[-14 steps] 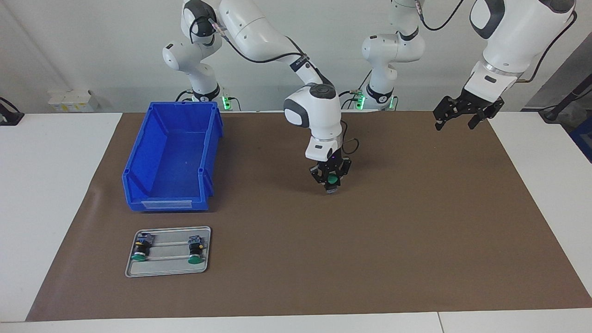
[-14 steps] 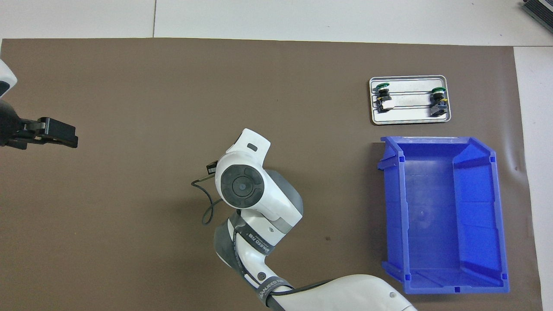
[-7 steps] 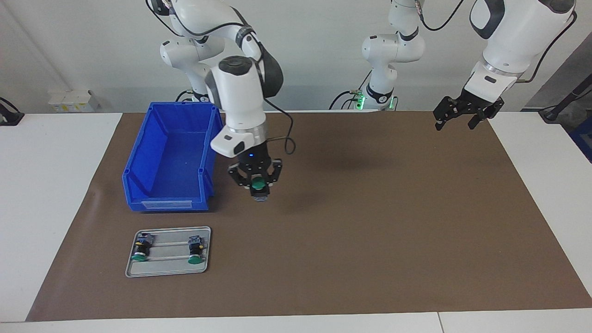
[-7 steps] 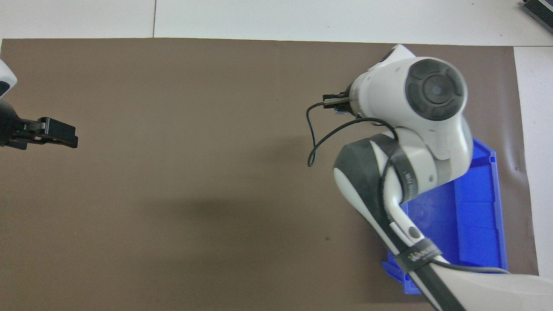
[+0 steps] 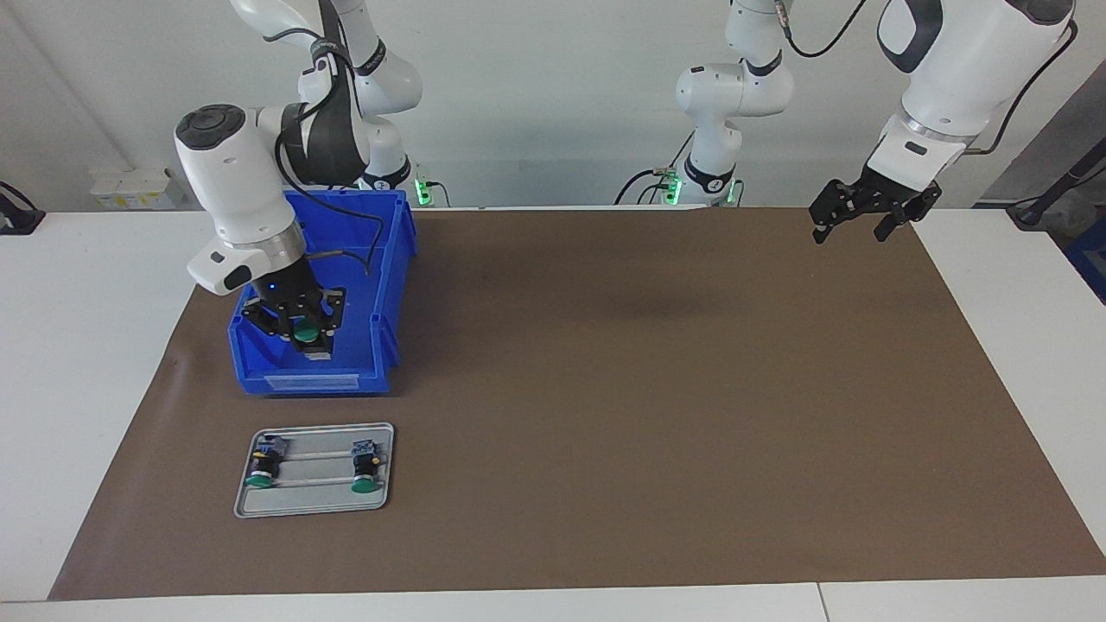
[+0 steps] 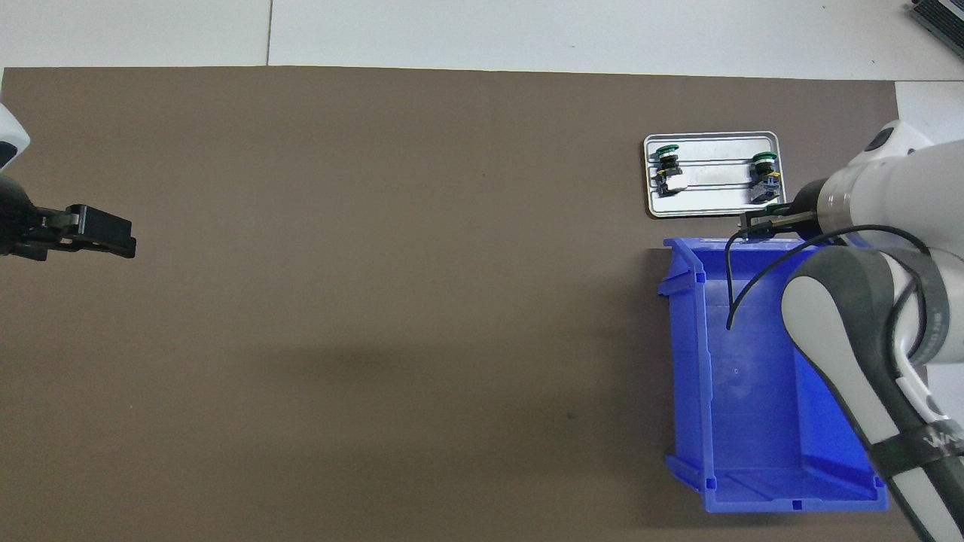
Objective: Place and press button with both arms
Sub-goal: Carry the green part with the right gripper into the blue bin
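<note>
Brown mat (image 5: 657,415) over white table. Right gripper (image 5: 298,333) raised over blue bin (image 5: 393,285), jaws pinching green-capped button (image 5: 304,329). Left gripper (image 5: 868,207) waiting, raised over the mat at left arm's end, jaws spread, holding nothing. Two more buttons (image 5: 262,466) (image 5: 366,471) lying in grey tray (image 5: 315,505), farther from robots than bin.

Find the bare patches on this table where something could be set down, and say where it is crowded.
Free: the brown mat from the blue plastic bin to the left arm's end, under the waiting left gripper. Crowded: the right arm's end, where the right gripper holds a green-capped button over the bin, beside the grey metal tray.
</note>
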Robot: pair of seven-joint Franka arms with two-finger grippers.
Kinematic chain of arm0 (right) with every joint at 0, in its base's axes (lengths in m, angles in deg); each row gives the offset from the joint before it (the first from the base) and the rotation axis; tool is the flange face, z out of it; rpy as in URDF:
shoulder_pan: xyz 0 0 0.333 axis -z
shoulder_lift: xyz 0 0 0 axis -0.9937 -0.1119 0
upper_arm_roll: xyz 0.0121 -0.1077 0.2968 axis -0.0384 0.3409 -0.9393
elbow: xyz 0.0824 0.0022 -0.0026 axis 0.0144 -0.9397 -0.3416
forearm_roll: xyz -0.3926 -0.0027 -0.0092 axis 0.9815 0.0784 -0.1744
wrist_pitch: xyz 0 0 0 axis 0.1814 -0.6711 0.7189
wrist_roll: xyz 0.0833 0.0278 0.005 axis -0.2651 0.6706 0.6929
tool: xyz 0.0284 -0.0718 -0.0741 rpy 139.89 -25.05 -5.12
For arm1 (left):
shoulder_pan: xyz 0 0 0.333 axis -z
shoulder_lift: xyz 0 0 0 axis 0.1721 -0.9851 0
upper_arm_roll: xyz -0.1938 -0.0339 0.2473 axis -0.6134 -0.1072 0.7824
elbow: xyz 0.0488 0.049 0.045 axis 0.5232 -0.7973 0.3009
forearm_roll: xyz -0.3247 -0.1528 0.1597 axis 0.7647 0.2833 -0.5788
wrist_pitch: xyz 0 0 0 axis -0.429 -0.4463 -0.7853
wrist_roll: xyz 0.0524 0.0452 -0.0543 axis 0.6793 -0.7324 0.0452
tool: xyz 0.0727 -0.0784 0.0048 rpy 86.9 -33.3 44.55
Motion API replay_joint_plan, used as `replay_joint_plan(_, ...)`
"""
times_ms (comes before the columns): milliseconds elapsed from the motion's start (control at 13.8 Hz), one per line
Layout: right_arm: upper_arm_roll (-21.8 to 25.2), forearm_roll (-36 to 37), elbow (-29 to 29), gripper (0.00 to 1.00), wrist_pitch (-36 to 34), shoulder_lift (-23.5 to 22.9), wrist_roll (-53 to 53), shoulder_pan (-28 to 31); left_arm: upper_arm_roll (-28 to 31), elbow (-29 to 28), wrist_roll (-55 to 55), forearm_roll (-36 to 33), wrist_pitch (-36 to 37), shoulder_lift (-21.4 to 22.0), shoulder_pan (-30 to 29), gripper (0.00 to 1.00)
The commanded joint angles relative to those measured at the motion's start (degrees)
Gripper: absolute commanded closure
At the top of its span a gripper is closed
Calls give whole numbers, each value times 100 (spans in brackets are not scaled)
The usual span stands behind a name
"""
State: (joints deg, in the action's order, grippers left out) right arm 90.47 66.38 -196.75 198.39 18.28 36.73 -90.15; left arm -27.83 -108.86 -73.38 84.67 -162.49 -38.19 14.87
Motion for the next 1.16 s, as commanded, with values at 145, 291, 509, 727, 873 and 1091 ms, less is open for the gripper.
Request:
replay_joint_plan(145,-112,-315,-1848,100,1314,653,432,235,-36,-137,63,-16,6,134,-65,0)
replay_joint_plan(291,-112,-333,-1997,100,1323,653,670,401,-36,-137,63,-16,6,134,-65,0)
replay_joint_plan(509,-112,-420,-2366,100,1752,653,733,446,-36,-137,63,-16,6,134,-65,0)
replay_joint_plan(727,-112,-517,-2534,100,2035,583,856,472,-36,-137,55,-16,6,134,-65,0)
replay_joint_plan(873,-103,-526,-2534,99,2044,557,856,473,-36,-137,63,-16,6,134,-65,0)
replay_joint_plan(1091,-103,-535,-2491,0,2018,478,698,455,-36,-137,63,-16,6,134,-65,0)
